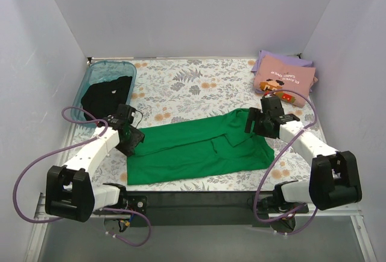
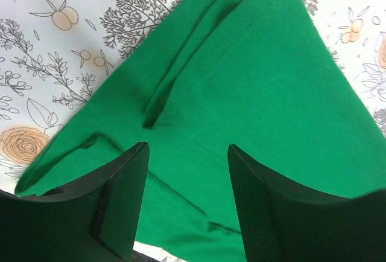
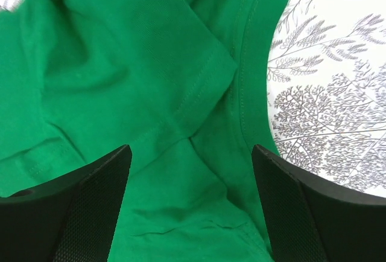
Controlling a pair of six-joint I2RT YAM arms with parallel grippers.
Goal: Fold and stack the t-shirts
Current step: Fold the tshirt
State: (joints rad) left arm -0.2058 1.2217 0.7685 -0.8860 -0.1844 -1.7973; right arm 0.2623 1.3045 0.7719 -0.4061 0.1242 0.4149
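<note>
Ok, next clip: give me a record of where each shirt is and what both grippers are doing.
green shirt: spread on the table, partly folded
black shirt: in the bin, far left
pink shirt: folded, on the lavender shirt, far right
left gripper: open over the green shirt's left end
right gripper: open over its right end

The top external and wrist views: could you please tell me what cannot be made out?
- Top view: lavender t-shirt mostly covered by the pink t-shirt; its fold is hidden.
- Top view: black t-shirt in the teal bin, too dark to read its folds.
- Wrist views: green t-shirt cut off by frame edges; the left gripper and right gripper, both open, hide cloth beneath.
</note>
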